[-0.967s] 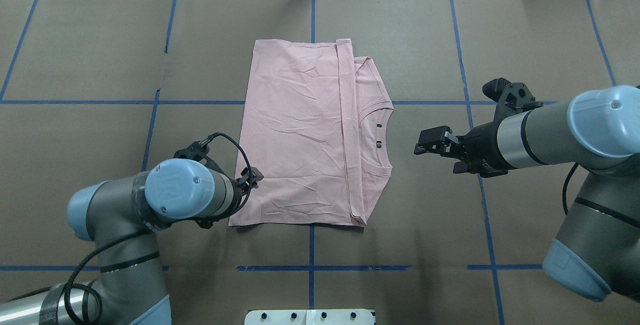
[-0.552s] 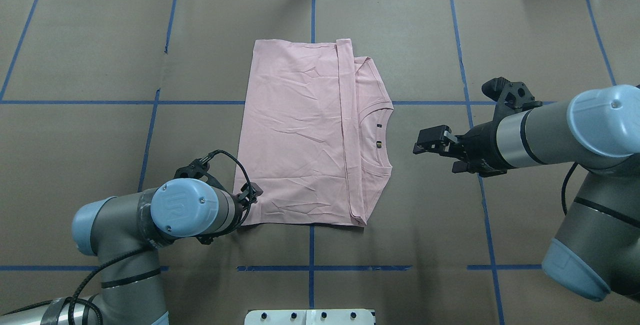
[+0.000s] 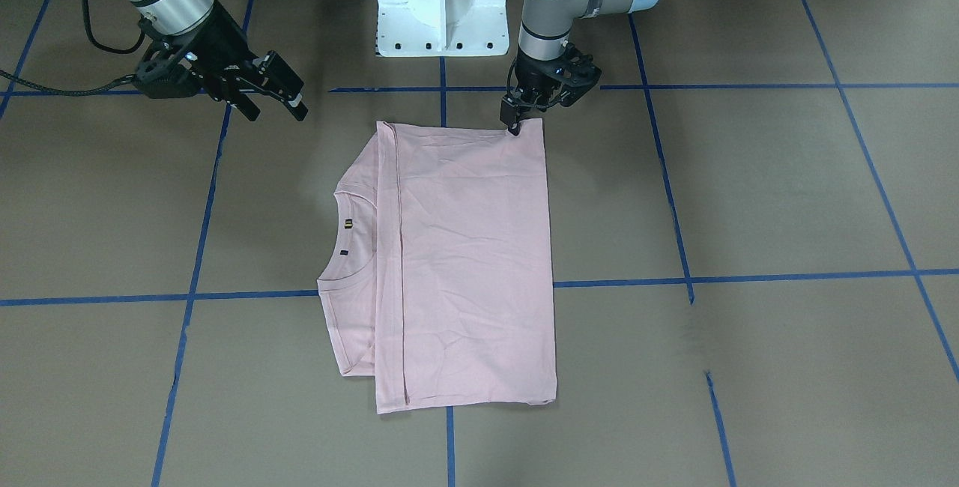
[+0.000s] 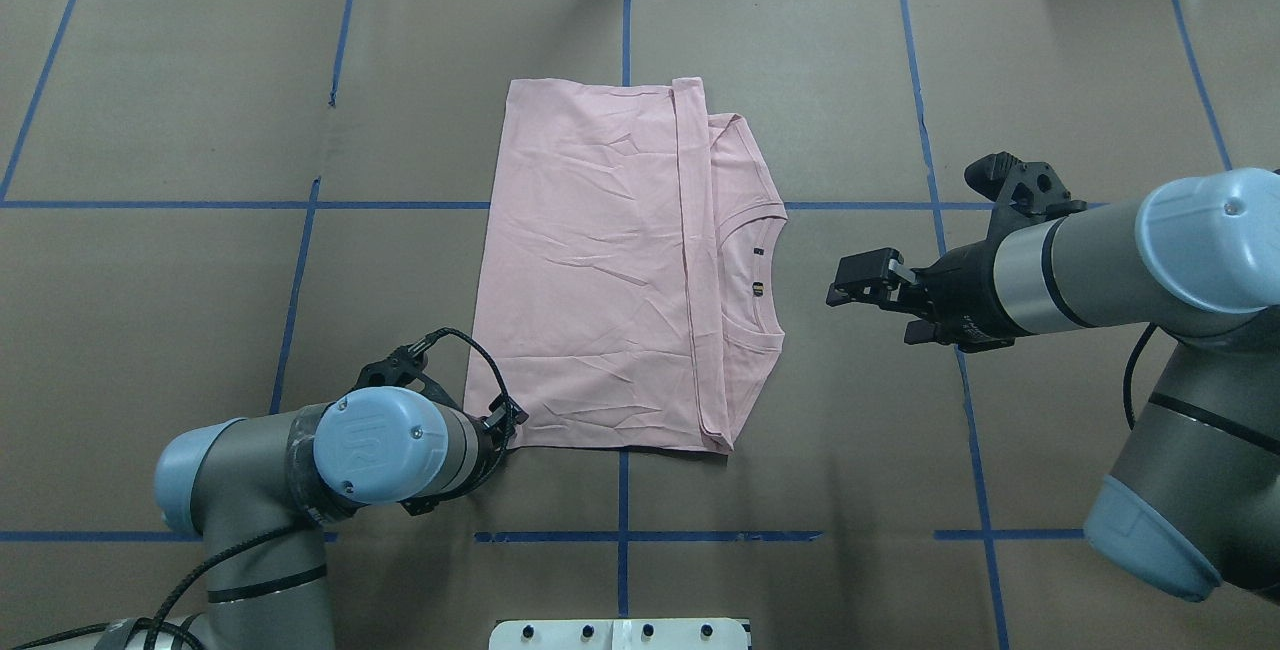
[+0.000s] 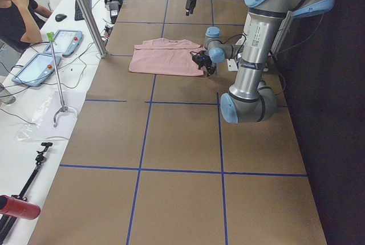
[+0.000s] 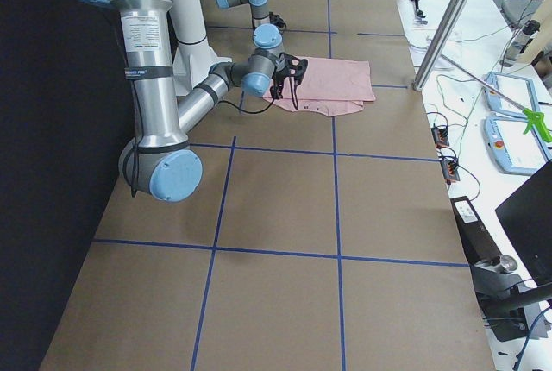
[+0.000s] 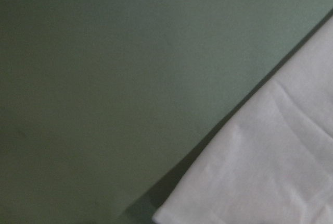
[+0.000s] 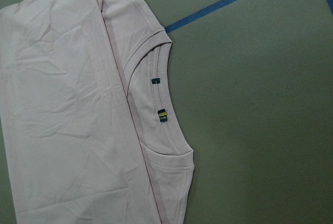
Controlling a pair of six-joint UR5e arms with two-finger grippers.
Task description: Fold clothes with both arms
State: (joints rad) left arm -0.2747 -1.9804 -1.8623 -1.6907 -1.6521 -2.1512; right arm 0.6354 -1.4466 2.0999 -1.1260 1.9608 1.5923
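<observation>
Brown paper covers the table (image 4: 180,100), gridded with blue tape (image 4: 160,204), and I read the overhead view from its left across. At lower left my worry is the corner grab: if the left fingers (image 4: 505,418) pinch only the top layer, or catch the paper, the fold will drag skewed. Their left arm (image 4: 375,445) is bent low with a blue joint cap facing up and the wrist pointing steeply down, so the tips sit right at the near-left corner of the T-shirt (image 4: 590,270). I cannot tell from my feeds how far they are parted or whether they have cloth, since that wrist camera shows only the corner's edge and bare table. The pale pink T-shirt lies flat mid-frame, one side already folded over, its collar (image 4: 772,275) showing at the right. Further right, a lift from one corner alone could twist the whole shirt, because the right fingers (image 4: 862,278) are not on it. They stand parted, holding nothing, just beside the collar and apart from it, on a right arm (image 4: 1080,260) that reaches in from the right edge, slanting down toward the cloth.
</observation>
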